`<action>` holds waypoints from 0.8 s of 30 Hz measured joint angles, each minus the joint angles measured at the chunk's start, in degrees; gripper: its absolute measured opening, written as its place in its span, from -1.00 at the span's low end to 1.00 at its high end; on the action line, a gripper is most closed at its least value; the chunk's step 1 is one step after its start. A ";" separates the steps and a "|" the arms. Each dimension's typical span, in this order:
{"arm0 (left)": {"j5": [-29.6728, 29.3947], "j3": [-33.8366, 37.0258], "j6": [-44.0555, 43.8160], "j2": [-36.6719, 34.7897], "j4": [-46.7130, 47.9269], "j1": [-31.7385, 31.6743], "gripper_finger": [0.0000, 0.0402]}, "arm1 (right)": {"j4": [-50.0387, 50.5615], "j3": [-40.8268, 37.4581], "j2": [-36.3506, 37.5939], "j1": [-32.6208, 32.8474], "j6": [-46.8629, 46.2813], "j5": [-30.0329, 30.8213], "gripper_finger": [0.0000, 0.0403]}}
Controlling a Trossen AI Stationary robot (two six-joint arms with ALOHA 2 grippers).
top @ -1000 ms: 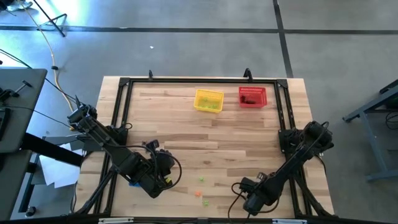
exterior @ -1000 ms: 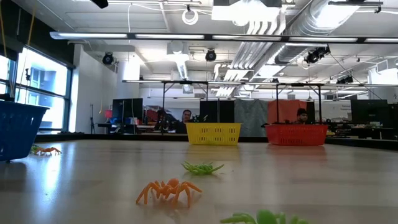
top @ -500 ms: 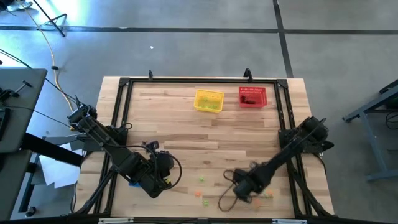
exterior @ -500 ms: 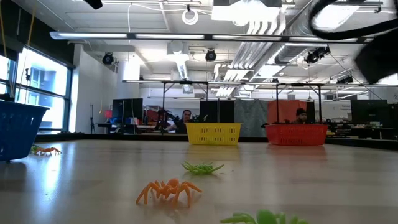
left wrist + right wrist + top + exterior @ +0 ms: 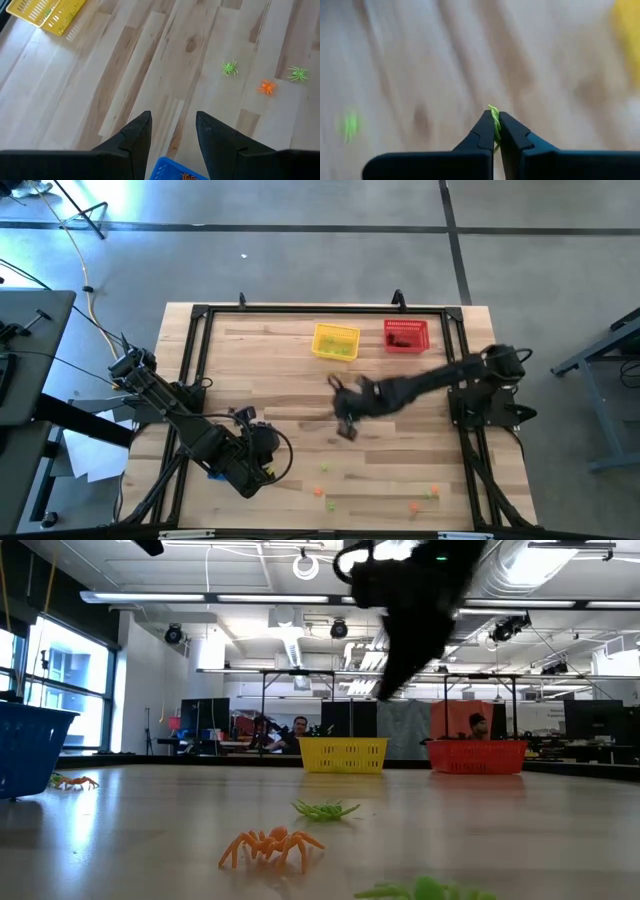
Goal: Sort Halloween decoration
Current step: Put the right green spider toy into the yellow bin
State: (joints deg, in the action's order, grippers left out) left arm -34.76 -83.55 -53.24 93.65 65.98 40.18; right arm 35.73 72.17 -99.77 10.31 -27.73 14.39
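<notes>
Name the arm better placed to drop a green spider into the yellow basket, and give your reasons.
Right. Its gripper is shut on a green spider mid-table, near the yellow basket. The left gripper is open, empty, over the blue basket.

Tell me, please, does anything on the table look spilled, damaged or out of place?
Nothing looks damaged. A few spider trinkets lie loose near the table's front edge, unsorted. The right gripper pinches a light green trinket above mid-table; the left gripper waits open over the blue basket.

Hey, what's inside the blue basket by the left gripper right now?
In the left wrist view the blue basket shows one orange trinket at its rim; the left gripper hovers above. The rest of the inside is out of frame.
</notes>
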 joint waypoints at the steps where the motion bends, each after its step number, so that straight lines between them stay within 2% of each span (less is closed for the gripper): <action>1: 0.00 0.00 0.26 0.00 0.03 0.00 -0.29 | -2.33 0.82 0.02 -2.20 2.25 0.03 -1.00; 8: 0.02 0.00 0.42 0.00 0.22 0.00 -0.29 | -9.39 6.36 0.11 -14.80 12.15 -0.05 -1.00; 14: 0.02 0.00 1.53 0.00 0.28 0.00 -0.29 | -8.24 6.11 0.11 -23.45 13.23 -1.40 -1.00; 24: -0.31 0.00 1.93 0.00 0.33 -0.02 -0.29 | -4.56 3.79 -3.56 -29.33 12.79 -2.73 -1.00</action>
State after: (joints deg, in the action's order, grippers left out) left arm -35.07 -83.55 -51.31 93.65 66.30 40.16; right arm 31.17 75.96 -103.32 -19.02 -14.94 11.67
